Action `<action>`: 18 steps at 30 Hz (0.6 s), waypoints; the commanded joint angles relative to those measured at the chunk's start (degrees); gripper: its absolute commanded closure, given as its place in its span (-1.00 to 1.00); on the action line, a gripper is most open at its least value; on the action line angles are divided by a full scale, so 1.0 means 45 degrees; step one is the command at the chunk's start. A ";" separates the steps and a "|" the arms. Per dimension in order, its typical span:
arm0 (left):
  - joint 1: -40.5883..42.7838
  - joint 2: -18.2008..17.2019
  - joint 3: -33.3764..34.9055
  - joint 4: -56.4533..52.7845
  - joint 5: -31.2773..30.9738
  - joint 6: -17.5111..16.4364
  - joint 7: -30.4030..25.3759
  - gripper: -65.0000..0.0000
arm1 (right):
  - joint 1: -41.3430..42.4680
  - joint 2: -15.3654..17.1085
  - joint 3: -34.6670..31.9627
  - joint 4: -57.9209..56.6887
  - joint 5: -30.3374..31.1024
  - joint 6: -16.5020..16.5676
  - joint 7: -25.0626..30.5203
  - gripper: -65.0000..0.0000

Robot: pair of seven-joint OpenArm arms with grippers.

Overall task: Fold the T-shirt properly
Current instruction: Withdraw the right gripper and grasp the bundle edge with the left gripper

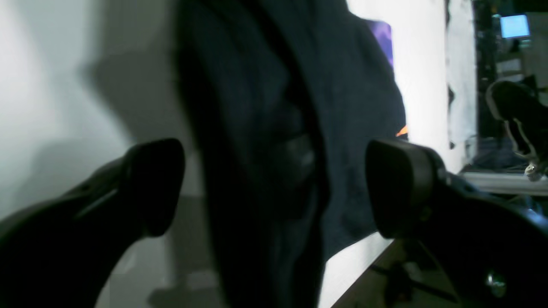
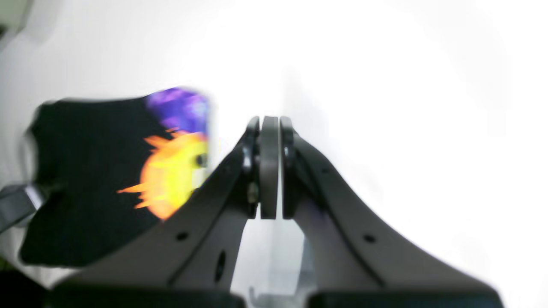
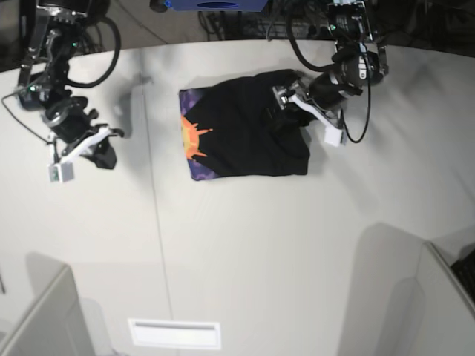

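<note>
Black cloth T-shirt [image 3: 249, 130] flat on the white table [image 3: 297, 252].

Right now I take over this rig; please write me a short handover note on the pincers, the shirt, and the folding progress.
Left pincer: open, jaws either side of a raised fold of the T-shirt, not clamped on it.
Right pincer: shut, empty, off to the side over bare table.
T-shirt: lies on the table as a rough rectangle, print strip showing along one edge.
Done: partly folded.
Left: the edge by the left pincer looks bunched; probably flatten it and finish the fold.
</note>
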 commanded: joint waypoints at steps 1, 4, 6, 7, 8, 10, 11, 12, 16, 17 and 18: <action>-0.0103 -0.0054 -0.0037 0.0067 0.0139 -0.0086 -0.0084 -1.00 | 0.0009 0.0140 0.0185 0.0199 0.0256 0.0321 0.0241 1.00; -0.0318 0.0083 0.0002 -0.0421 0.0686 -0.0008 -0.0084 -1.00 | -0.0147 0.0140 0.0673 0.0199 0.0256 0.0614 0.0241 1.00; -0.0494 0.0083 0.0021 -0.0812 0.0940 -0.0008 -0.0084 -1.00 | -0.0186 0.0120 0.0947 0.0199 0.0256 0.0770 0.0221 1.00; -0.0533 0.0083 0.0021 -0.1008 0.1057 0.0011 -0.0084 -1.00 | -0.0206 0.0120 0.1044 0.0199 0.0256 0.0809 0.0221 1.00; -0.0611 0.0083 0.0021 -0.1222 0.1214 0.0090 -0.0084 -0.80 | -0.0226 0.0120 0.1181 0.0199 0.0256 0.0848 0.0221 1.00; -0.0865 0.0083 0.0100 -0.1594 0.1487 0.0480 -0.0064 -0.31 | -0.0284 0.0120 0.1494 0.0179 0.0256 0.0848 0.0221 1.00; -0.0904 0.0063 0.0275 -0.1730 0.1585 0.0715 -0.0064 -0.09 | -0.0284 0.0120 0.1611 0.0179 0.0276 0.0848 0.0221 1.00; -0.0904 0.0044 0.0510 -0.1828 0.1644 0.0910 -0.0064 0.14 | -0.0304 0.0120 0.1709 0.0179 0.0276 0.0848 0.0221 1.00; -0.0943 -0.0249 0.1291 -0.1789 0.1683 0.1750 -0.0064 1.00 | -0.0343 0.0120 0.2158 0.0160 0.0276 0.0868 0.0221 1.00; -0.1061 -0.0328 0.1467 -0.1828 0.1683 0.1867 -0.0064 1.00 | -0.0362 0.0120 0.2236 0.0160 0.0276 0.0868 0.0221 1.00; -0.1178 -0.0464 0.1565 -0.1887 0.1683 0.1887 -0.0064 1.00 | -0.0382 0.0120 0.2334 0.0160 0.0276 0.0868 0.0221 1.00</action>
